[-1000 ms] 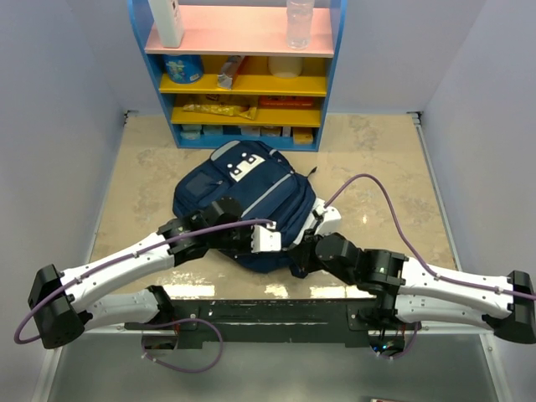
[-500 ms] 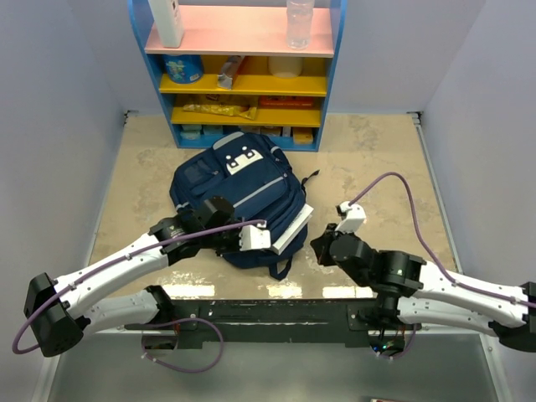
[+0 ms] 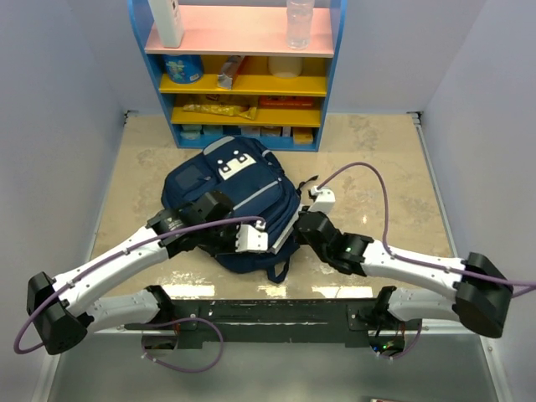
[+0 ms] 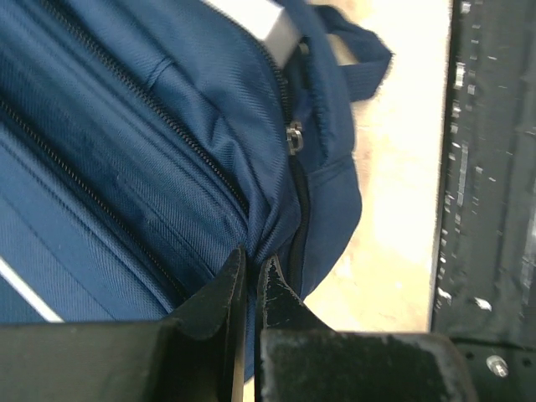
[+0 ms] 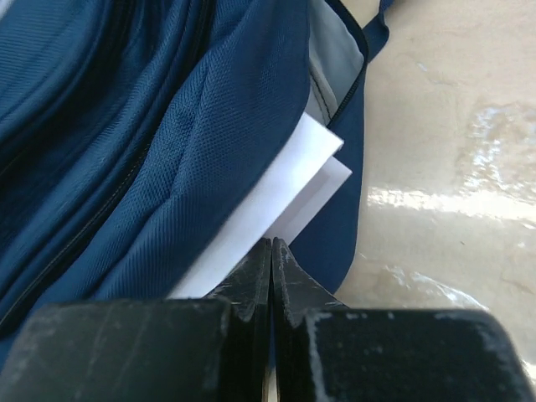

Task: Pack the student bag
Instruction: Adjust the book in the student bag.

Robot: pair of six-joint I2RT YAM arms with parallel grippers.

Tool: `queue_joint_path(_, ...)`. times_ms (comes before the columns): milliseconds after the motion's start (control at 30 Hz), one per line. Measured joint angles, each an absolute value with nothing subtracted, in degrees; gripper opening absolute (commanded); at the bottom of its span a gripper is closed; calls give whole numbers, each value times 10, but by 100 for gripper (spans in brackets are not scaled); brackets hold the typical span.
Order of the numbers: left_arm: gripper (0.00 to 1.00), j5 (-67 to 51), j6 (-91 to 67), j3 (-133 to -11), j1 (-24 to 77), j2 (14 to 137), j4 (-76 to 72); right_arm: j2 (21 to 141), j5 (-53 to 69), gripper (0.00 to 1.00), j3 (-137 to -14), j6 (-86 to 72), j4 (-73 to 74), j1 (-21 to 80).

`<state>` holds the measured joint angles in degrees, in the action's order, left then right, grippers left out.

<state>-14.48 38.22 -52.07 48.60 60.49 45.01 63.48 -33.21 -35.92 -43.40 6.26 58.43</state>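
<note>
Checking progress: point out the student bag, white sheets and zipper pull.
student bag (image 3: 251,180), top external view, front panel.
white sheets (image 5: 293,180), right wrist view, exposed end.
zipper pull (image 4: 293,138), left wrist view, metal tab.

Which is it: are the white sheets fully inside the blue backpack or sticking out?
Sticking out. Corners of the white sheets poke from under the backpack; the rest is hidden.

We stretch our left arm (image 3: 126,255) and right arm (image 3: 410,266) low and inward, wrists converging near the middle. Our left pincer (image 4: 249,266) pinches a fold of the student bag (image 4: 167,151) between nearly touching fingers. Our right pincer (image 5: 270,247) has its fingers pressed together, tip to tip.
</note>
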Motion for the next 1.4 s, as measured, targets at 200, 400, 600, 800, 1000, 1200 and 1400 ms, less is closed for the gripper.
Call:
queue_joint_path(200,0,-187,397,-580,481,654,526,745,-298,0,-372,-424,-56,576)
queue_joint_path(400,0,-225,422,-603,488,680,577,814,-284,0,-399,-424,-157,585)
queue_joint_path(600,0,-245,436,-603,499,680,613,882,-241,25,-455,-423,-193,598)
queue_joint_path(800,0,-264,441,-601,505,671,630,783,-224,70,-405,-403,-171,605)
queue_joint_path(1000,0,-272,461,-601,499,662,634,591,-193,47,-325,-373,-163,614)
queue_joint_path(1200,0,-268,513,-642,499,674,684,479,-114,56,-223,-300,-188,628)
queue_joint_path(1400,0,-268,539,-662,499,682,703,487,-60,61,-218,-199,-172,707)
